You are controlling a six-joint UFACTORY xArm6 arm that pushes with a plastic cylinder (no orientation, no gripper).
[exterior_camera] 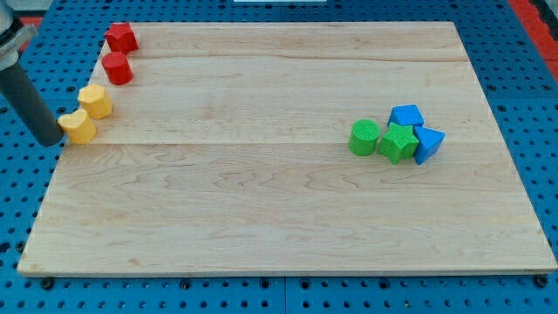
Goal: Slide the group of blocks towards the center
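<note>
My tip (50, 140) is at the board's left edge, just left of a yellow heart-shaped block (78, 127) and touching or nearly touching it. A yellow hexagonal block (96, 101) sits just above-right of it. A red cylinder (117, 68) and a red star-shaped block (121, 38) continue the line up the left edge. At the view's right a second group sits close together: a green cylinder (364, 138), a green star-shaped block (398, 142), a blue cube (406, 116) and a blue triangular block (428, 144).
The wooden board (261, 201) lies on a blue pegboard table (523, 78). The dark rod (26, 100) rises from my tip toward the view's top left corner, beyond the board's left edge.
</note>
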